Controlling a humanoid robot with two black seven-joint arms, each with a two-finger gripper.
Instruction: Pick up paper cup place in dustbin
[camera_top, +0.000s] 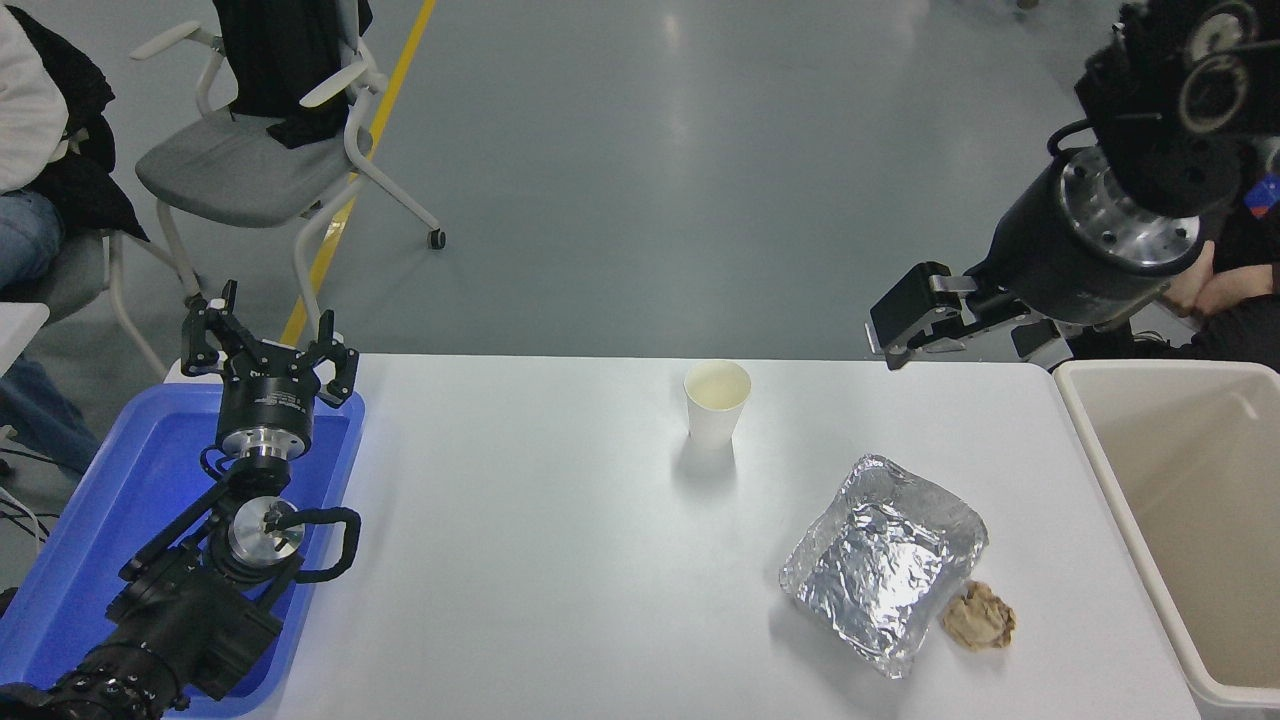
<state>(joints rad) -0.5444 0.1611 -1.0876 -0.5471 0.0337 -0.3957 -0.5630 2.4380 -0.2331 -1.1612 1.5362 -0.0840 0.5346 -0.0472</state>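
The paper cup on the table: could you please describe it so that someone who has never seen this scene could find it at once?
On the white table, look near the far edge, about midway across. The paper cup stands upright there, alone, small, plain white, tapered, with a cream inside. Unlike the crinkled foil tray and brown paper ball nearer the camera, it is smooth and open-topped.

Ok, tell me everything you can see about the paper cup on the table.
The paper cup is small, plain white and tapered, narrower at its base, with a rolled rim and a cream-coloured inside that looks empty. It stands upright, mouth up, near the far edge of the white table, casting a soft shadow toward the camera. Nothing touches it except the table: the foil tray lies apart, nearer and to the right, and the right claw hangs off to its right.
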